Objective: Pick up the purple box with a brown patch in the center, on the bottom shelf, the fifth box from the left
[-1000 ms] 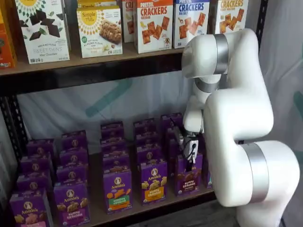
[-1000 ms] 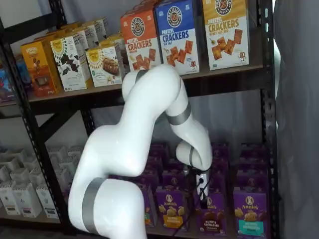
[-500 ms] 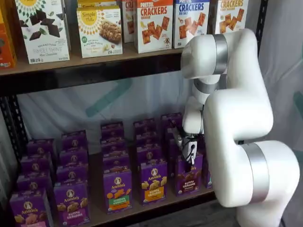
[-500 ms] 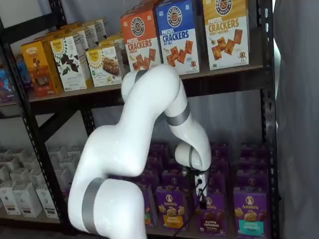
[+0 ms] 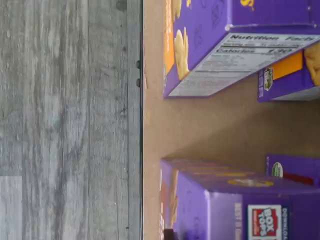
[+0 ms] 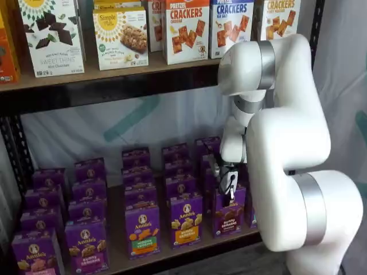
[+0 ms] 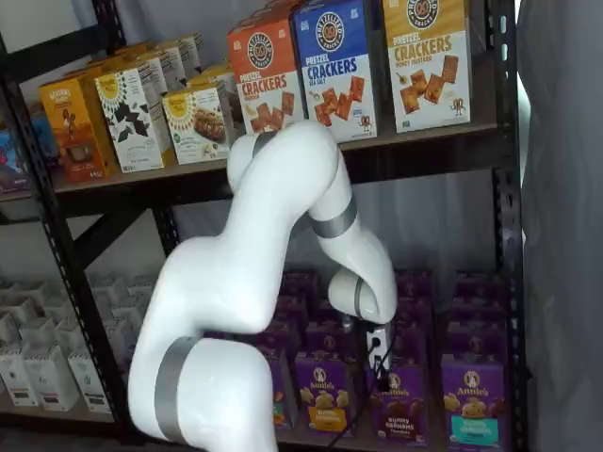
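1. At far left of a shelf view, small upright purple cardboard cartons with matte printed fronts stand in rows on the bottom shelf (image 6: 117, 260), a low brown wooden board in a black metal rack frame.
2. Further right, at the front of their rows, stand a purple carton with a teal lower label (image 6: 142, 230) and a purple carton with a yellow lower label (image 6: 186, 219).
3. Next right is the purple box (image 6: 228, 213), a small upright carton with dark brown crackers printed across its middle, at the shelf's front edge; it also shows in the other shelf view (image 7: 399, 407).
4. The gripper (image 6: 230, 193), white-bodied with black fingers, is lowered over the top of that box. No gap between the fingers can be made out, so I cannot tell whether they are parted or closed.
5. The box looks light, stiff-walled but crushable, with a smooth, slightly slick finish. A moderate squeeze across the front and back faces near the top seems the best hold.
6. At far right, the smooth white arm (image 6: 287, 143) with grey joint bands fills the view.
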You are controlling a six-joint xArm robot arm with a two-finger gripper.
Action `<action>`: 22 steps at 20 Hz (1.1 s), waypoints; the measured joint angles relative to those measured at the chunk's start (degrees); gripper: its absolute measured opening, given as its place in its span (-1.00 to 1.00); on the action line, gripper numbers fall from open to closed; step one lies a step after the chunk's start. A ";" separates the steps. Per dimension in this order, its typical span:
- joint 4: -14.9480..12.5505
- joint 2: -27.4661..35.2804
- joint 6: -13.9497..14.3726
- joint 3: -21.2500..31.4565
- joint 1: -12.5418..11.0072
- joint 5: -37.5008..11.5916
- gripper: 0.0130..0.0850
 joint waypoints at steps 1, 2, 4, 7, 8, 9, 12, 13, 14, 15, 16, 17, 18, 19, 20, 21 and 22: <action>0.01 -0.02 -0.01 0.01 0.00 0.01 -0.11; 0.02 -0.04 -0.02 0.01 0.00 0.09 -0.11; -0.53 -0.04 0.41 0.12 -0.08 -0.09 -0.11; -0.26 -0.13 0.02 0.27 -0.21 -0.08 -0.11; 0.15 -0.20 -0.39 0.30 -0.25 0.03 -0.22; 0.36 -0.25 -0.61 0.32 -0.26 0.14 -0.33; 0.32 -0.49 -0.65 0.45 -0.38 0.47 -0.44; -0.63 -0.57 0.15 0.45 -0.49 0.80 -0.44; -2.42 -0.69 1.73 0.47 -0.64 1.24 -0.44; -3.40 -0.81 2.56 0.57 -0.71 1.47 -0.44; -3.85 -0.93 2.99 0.72 -0.72 1.56 -0.44; -4.29 -1.14 3.41 1.05 -0.70 1.58 -0.44; -4.46 -1.32 3.60 1.36 -0.65 1.47 -0.44; -4.55 -1.53 3.75 1.78 -0.57 1.24 -0.44; -4.51 -1.73 3.77 2.19 -0.48 1.00 -0.44; -4.29 -2.04 3.69 2.84 -0.34 0.52 -0.44; -4.21 -2.34 3.71 3.44 -0.23 0.09 -0.44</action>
